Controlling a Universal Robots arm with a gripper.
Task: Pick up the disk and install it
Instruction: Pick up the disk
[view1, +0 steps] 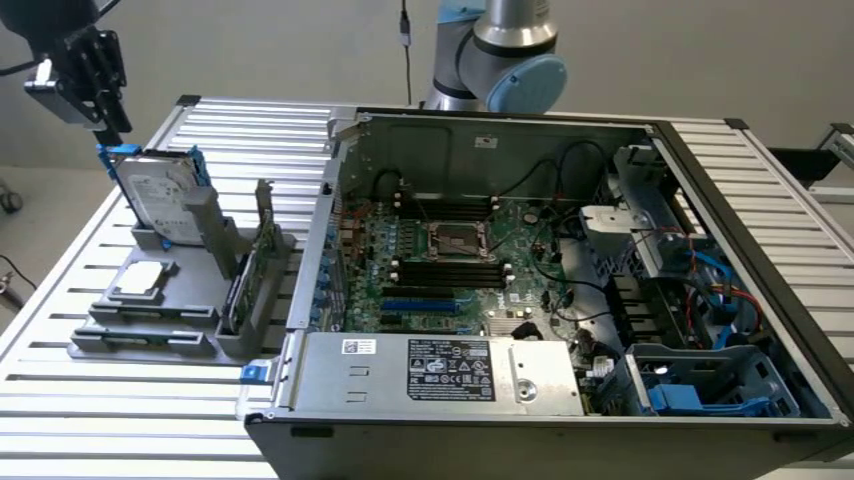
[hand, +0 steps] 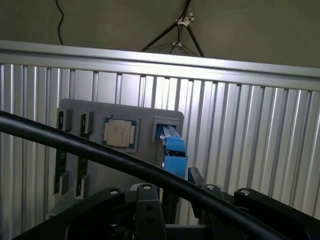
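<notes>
Hanging over one end of the slatted worktop (view1: 80, 420), the black gripper (view1: 115, 132) sits right on top of the disk (view1: 158, 205), its tip down at the blue tab on the drive's upper corner. Whether it is clamped on that edge or merely poised over it cannot be told from here.

The disk stands on edge directly beneath the gripper, upright in a slot of a grey holder (view1: 147, 340), outside the computer. It is a silver-grey metal slab with a white label of small dark print on its broad face. A bright blue plastic frame runs up both narrow sides and ends in tabs at the top corners. A grey post (view1: 211, 230) of the holder covers part of that face. From the wrist, the drive shows edge-on, the blue end of its frame rising toward the gripper out of a pocket in the holder.

Lower down from the gripper, past the disk, a small square silver chip (view1: 143, 282) lies flat in its own recess of the holder. A thin board (view1: 247, 290) stands upright in another slot.

Well apart from the gripper, toward the exterior view's right, an open computer case (view1: 441, 150) lies on its side. Its green mainboard (view1: 454, 260) is exposed, and a silver box with a black-and-white label (view1: 441, 370) sits along one edge. The arm's grey-and-blue joint (view1: 514, 60) rises behind the case.
</notes>
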